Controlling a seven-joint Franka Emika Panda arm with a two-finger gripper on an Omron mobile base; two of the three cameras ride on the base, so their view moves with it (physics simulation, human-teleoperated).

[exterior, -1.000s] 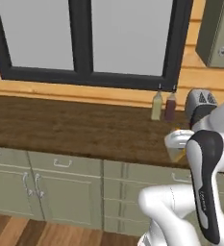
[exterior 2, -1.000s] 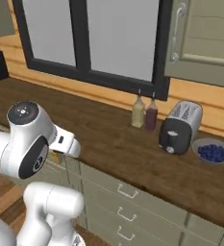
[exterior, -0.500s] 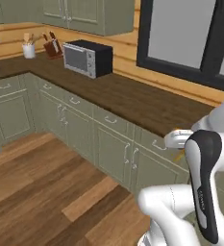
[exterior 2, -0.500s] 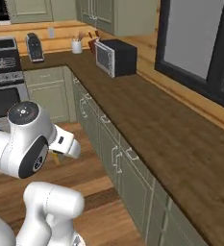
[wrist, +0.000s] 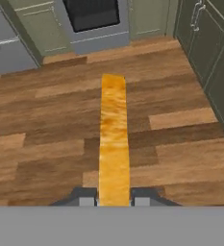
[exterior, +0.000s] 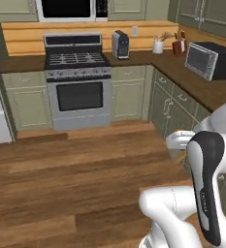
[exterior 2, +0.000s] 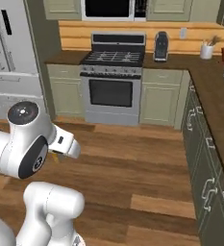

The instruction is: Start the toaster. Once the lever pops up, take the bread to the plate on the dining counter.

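A golden-brown slice of bread [wrist: 113,139] stands edge-on between my two dark fingertips [wrist: 87,201] in the hand view, above the wooden floor. My gripper [wrist: 113,200] is shut on the bread. In the left base view, the hand [exterior: 178,140] sits just left of the arm's dark elbow, with a sliver of bread [exterior: 184,156] below it. A corner of the bread [exterior 2: 54,157] pokes out under the hand [exterior 2: 65,145] in the right base view. The toaster, its lever, the plate and all but a corner of the dining counter are out of view.
A steel stove [exterior: 78,72] [exterior 2: 113,72] stands ahead across open wood floor [exterior: 75,164]. A dark coffee machine [exterior: 120,43] and a microwave [exterior: 211,60] sit on the brown worktop [exterior 2: 214,91] along the right. A fridge [exterior 2: 12,53] stands at the left.
The whole picture has swung: the base has turned away from the window worktop towards the stove corner. The bread stays in my gripper.
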